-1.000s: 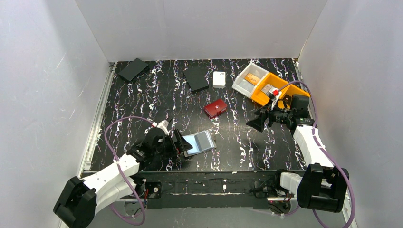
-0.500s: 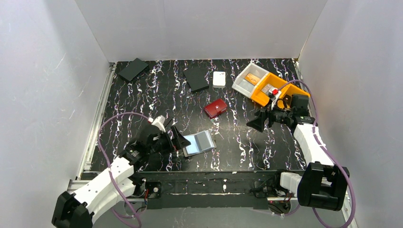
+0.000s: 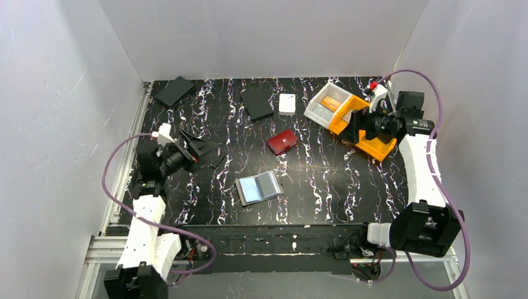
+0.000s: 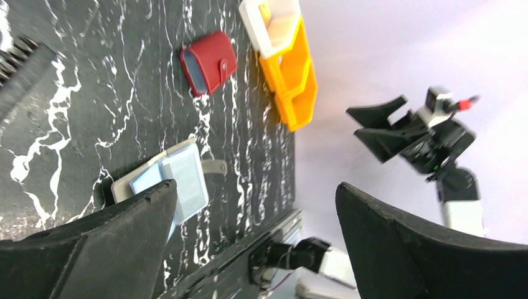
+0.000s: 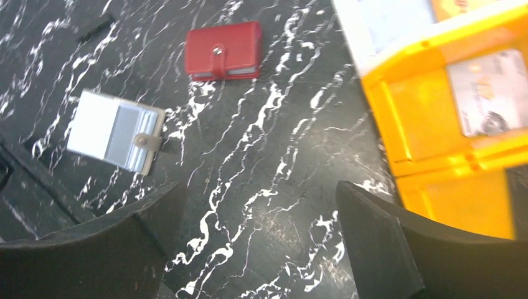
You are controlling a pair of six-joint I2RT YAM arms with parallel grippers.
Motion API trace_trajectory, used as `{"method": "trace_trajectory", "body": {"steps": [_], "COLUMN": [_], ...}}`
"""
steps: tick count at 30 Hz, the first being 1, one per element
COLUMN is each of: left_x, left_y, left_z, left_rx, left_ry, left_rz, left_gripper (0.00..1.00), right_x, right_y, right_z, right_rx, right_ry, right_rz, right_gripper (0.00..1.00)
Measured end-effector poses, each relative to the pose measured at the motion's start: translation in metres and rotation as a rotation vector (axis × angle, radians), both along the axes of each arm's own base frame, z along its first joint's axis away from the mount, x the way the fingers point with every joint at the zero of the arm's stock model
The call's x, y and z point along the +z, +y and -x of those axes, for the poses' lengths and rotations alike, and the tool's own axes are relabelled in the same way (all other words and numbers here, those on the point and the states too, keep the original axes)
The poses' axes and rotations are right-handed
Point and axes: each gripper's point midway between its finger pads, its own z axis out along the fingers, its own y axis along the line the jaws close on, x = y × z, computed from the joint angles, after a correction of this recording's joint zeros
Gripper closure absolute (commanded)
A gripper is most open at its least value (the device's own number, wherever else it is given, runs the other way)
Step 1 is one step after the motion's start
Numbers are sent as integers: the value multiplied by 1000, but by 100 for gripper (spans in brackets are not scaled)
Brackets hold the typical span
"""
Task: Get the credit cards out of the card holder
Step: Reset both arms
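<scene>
The grey card holder point(image 3: 269, 182) lies open and flat on the table's near middle, its closure tab point(image 4: 215, 166) sticking out. A light blue credit card point(image 3: 250, 190) shows in one half. An orange card-like piece point(image 3: 332, 104) lies in the white tray at the back right. My left gripper point(image 3: 200, 144) hangs open above the table's left side, well away from the holder point(image 4: 122, 187), with nothing between its fingers point(image 4: 255, 187). My right gripper point(image 3: 353, 128) hangs open beside the orange bin, also empty point(image 5: 256, 187), the holder point(image 5: 134, 138) far to its left.
A dark red case point(image 3: 282, 142) lies shut behind the holder. Two flat black squares point(image 3: 175, 91) point(image 3: 257, 103) and a small white box point(image 3: 287, 103) sit at the back. The orange bin point(image 3: 373, 144) and white tray point(image 3: 316, 111) stand at the back right.
My left gripper has pulled away from the holder, up and to the left. My right gripper has drawn back and to the right, toward the orange bin. The holder has not moved.
</scene>
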Motion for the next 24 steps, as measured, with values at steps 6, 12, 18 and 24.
{"method": "trace_trajectory", "body": {"steps": [6, 12, 18, 24], "left_x": [44, 92, 113, 108], "left_y": [23, 22, 21, 19], "left_z": [-11, -2, 9, 17], "left_rx": [13, -27, -30, -34], "left_ry": [-24, -114, -129, -74], "left_rz": [39, -39, -108, -110], "left_gripper": [2, 2, 2, 2], "right_x": [34, 83, 133, 140], "right_y": [-26, -30, -36, -43], "right_z": [-16, -8, -1, 0], "right_rx": [-192, -248, -356, -450], "right_ry": [-25, -132, -233, -217], "right_rz": [25, 27, 0, -37], "right_gripper": [2, 2, 2, 2]}}
